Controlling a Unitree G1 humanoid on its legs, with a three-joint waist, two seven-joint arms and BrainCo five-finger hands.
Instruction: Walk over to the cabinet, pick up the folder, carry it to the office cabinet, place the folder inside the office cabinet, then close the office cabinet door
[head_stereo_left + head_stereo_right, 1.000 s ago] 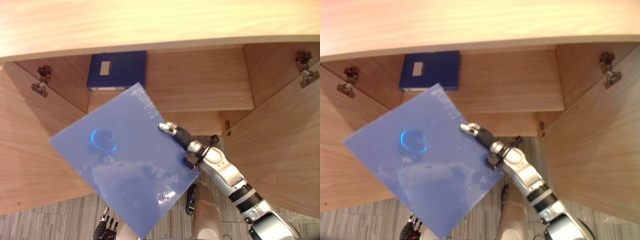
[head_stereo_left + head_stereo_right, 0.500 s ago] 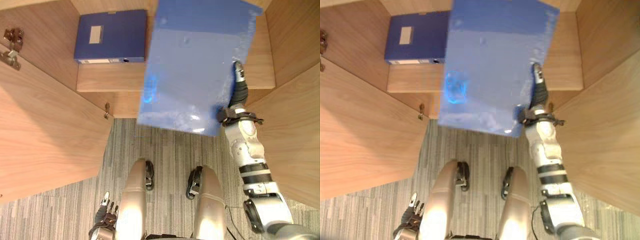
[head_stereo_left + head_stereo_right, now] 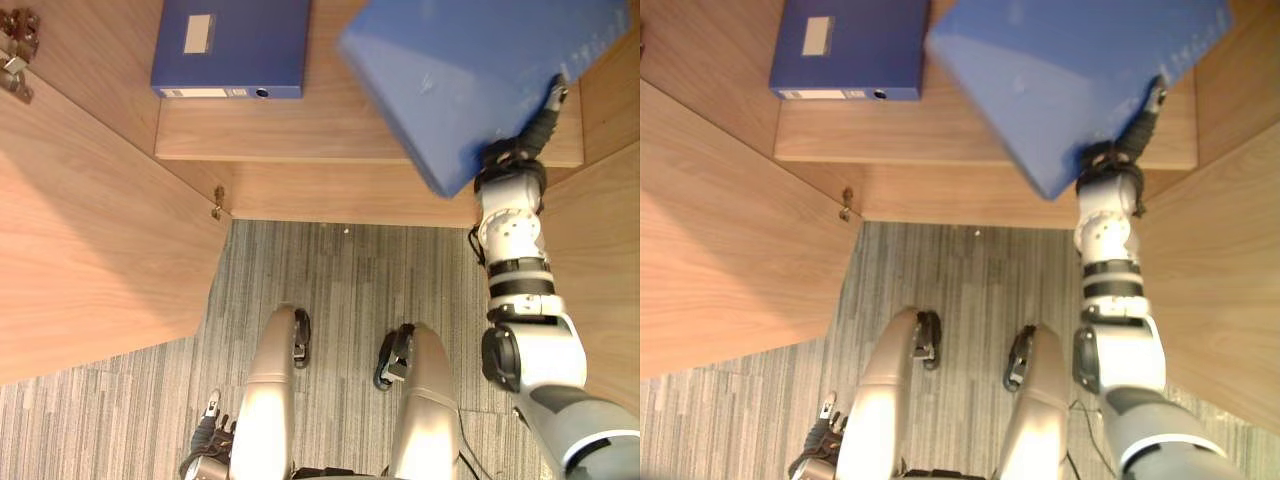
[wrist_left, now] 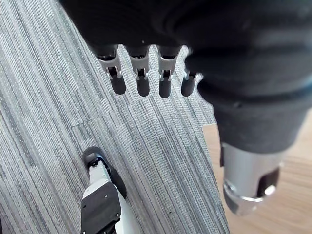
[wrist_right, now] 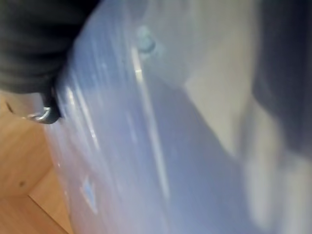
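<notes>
The right hand (image 3: 536, 127) pinched the folder (image 3: 470, 70) by its right edge, tilted above the shelf (image 3: 330, 130) and right of a box file (image 3: 230, 45). It seemed best to level it first, then slide it far in before releasing. The left hand (image 3: 208, 442) hung low, its fingers loose.

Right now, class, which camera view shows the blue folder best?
The right eye view: the folder shows its face and edges, pinched at one edge by the right hand above the shelf. The left eye view shows much the same. The right wrist view gives a close blue surface without outline; the left wrist view faces the floor.
</notes>
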